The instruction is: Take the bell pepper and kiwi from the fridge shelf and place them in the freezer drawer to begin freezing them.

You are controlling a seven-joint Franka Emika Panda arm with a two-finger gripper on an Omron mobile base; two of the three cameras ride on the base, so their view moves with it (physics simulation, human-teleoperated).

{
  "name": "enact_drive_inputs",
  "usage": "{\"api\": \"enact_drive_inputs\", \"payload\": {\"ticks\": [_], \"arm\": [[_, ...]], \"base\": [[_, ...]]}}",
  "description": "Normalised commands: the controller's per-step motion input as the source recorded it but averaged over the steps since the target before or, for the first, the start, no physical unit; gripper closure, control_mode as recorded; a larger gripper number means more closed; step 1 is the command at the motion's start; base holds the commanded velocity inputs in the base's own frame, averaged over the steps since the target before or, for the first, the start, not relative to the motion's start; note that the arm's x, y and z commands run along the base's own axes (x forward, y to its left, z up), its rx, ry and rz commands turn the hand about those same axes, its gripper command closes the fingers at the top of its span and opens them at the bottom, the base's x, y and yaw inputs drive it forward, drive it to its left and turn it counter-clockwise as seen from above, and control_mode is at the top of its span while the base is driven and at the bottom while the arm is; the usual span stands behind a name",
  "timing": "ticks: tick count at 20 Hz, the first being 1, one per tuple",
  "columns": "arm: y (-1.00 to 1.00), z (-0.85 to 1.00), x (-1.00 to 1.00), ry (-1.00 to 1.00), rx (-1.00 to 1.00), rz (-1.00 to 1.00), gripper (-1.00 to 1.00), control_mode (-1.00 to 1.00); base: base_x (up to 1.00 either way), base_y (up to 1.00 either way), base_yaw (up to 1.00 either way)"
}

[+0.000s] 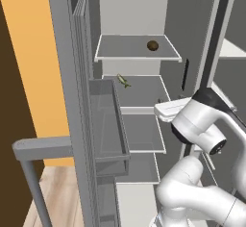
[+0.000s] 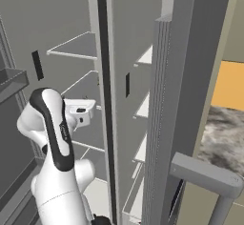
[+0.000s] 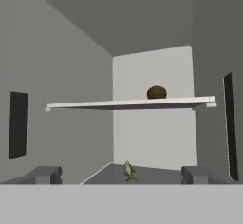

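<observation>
The brown oval kiwi (image 1: 152, 45) lies on the upper fridge shelf (image 1: 120, 48), toward its right back. In the hand view the kiwi (image 3: 156, 93) sits on that shelf's top, above and slightly right of my gripper (image 3: 121, 175). The gripper is open, its fingertips (image 3: 45, 174) wide apart with nothing between them. My hand (image 1: 167, 109) hovers at the second shelf's right front, below the kiwi's shelf. The bell pepper is out of view. A pale surface (image 1: 134, 204) low in the fridge is partly behind my arm; I cannot tell if it is the freezer drawer.
A thin green-yellow item (image 1: 123, 81) lies on the second shelf (image 1: 144, 94), straight ahead of the gripper. A dark grey door bin (image 1: 108, 120) juts from the open left door. The right door (image 2: 171, 100) stands open, with a grey handle bar (image 2: 205, 174) nearby.
</observation>
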Motion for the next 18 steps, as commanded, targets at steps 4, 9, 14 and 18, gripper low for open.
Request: {"api": "enact_drive_inputs", "payload": {"ticks": [4, 9, 14, 18], "arm": [[0.00, 0.04, -0.13, -0.02, 0.00, 0.00, -1.00, -1.00], [0.00, 0.16, -0.33, -0.05, -0.02, 0.00, -1.00, -1.00], [-0.01, 0.36, -0.51, -0.16, -0.25, 0.00, -1.00, -1.00], [-0.27, 0.26, -0.35, -0.19, -0.48, 0.00, -1.00, -1.00]], "base": [[0.00, 0.00, 0.00], [0.00, 0.00, 0.00], [0.00, 0.00, 0.00], [0.00, 0.00, 0.00]]}}
